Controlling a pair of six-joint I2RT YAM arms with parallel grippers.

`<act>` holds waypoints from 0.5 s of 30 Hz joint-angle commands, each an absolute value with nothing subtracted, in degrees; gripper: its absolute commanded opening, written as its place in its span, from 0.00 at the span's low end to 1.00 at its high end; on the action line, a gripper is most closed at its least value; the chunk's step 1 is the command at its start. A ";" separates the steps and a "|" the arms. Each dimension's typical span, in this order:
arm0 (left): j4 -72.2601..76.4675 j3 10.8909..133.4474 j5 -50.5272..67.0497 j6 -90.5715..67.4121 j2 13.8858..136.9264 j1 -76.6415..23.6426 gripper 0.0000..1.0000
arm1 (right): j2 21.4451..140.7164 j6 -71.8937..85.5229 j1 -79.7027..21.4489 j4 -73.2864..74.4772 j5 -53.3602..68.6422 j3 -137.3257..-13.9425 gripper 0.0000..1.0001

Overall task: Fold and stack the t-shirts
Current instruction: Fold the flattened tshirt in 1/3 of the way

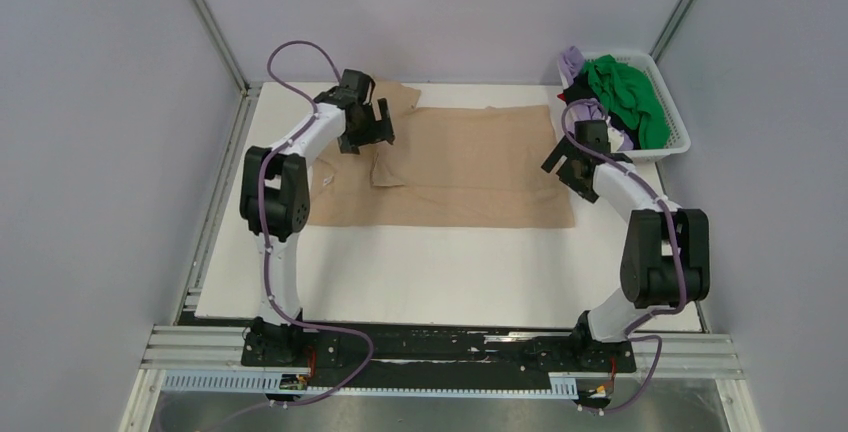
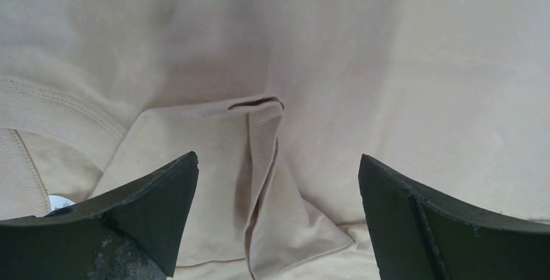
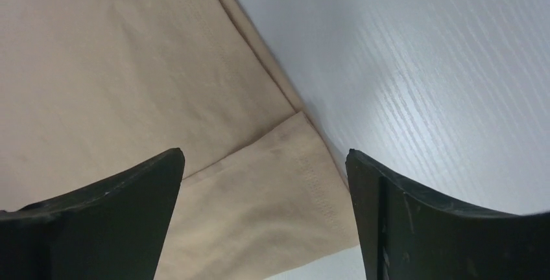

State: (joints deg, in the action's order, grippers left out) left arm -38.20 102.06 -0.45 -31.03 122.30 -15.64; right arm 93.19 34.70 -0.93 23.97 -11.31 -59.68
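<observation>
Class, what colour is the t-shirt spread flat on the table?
Tan. The t-shirt shows best in the top external view.

Fixed above and behind the arm bases, the top camera looks down and forward over the whole table, from the near rail to the white basket at the far right corner. The left wrist camera stares down, very close, between the parted jaws of the left gripper at a rumpled fold of the tan t-shirt. The right wrist camera, equally close, looks past the right gripper at the shirt's hemmed edge and bare table. All three views share the tan cloth.
</observation>
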 commanded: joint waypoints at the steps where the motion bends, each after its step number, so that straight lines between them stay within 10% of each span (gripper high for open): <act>1: -35.41 100.19 3.24 -29.83 116.07 -15.37 1.00 | 85.69 32.85 -0.88 21.06 -6.75 -58.59 1.00; 15: -20.15 70.52 14.93 -40.20 100.92 -15.37 1.00 | 77.13 31.18 -2.29 16.65 10.18 -45.79 1.00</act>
State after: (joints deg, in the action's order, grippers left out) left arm -26.94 71.11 10.09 -33.67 100.99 -15.59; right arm 79.05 32.75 -2.20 19.88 6.81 -46.35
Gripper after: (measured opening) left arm 0.997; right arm 0.998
